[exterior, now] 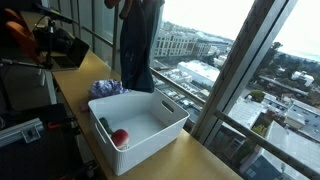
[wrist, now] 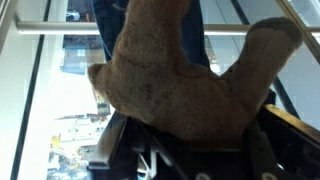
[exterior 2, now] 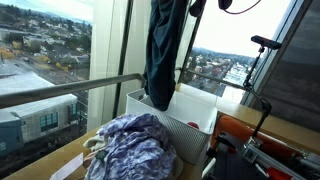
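Observation:
A long dark blue garment [exterior: 136,45] hangs straight down over the white plastic bin [exterior: 160,132], its hem reaching the bin's far rim; it also hangs above the bin [exterior 2: 196,112] as the same garment [exterior 2: 160,55]. My gripper [exterior 2: 196,6] is at the top edge of that view, shut on a brown plush toy from which the garment hangs. In the wrist view the brown fuzzy toy covers the middle of the frame and hides the fingers; only the gripper's black body [wrist: 190,158] shows below it. A red ball [exterior: 120,137] lies inside the bin.
A crumpled purple-blue patterned cloth [exterior: 107,89] [exterior 2: 135,150] lies on the wooden counter [exterior: 205,160] beside the bin. Large windows and a metal rail [exterior 2: 60,92] run along the counter. Camera gear [exterior: 55,45] and orange equipment [exterior 2: 250,135] stand nearby.

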Motion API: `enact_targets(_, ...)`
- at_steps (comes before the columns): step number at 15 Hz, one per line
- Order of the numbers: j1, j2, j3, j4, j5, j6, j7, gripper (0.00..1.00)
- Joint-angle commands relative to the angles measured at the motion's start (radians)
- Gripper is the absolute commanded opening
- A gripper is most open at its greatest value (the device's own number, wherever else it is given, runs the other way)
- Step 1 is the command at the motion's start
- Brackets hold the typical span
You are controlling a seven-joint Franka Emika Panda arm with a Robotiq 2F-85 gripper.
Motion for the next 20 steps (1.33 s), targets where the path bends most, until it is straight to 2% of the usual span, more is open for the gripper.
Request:
enact_targets(1,0.041,-0.072,0.028,-0.003,0.007,-0.020,0.028,0.00)
enact_targets(5,0.091,-0.099,0.074,-0.056,0.014,0.004,0.060,0.00)
enact_targets(11,0.161,-0.057,0.137,-0.194,0.027,0.042,0.102,0.00)
enact_targets(15,0.170,-0.028,0.127,-0.265,0.032,0.055,0.094,0.00)
enact_targets(20,0.161,0.012,0.100,-0.283,0.045,0.057,0.083,0.00)
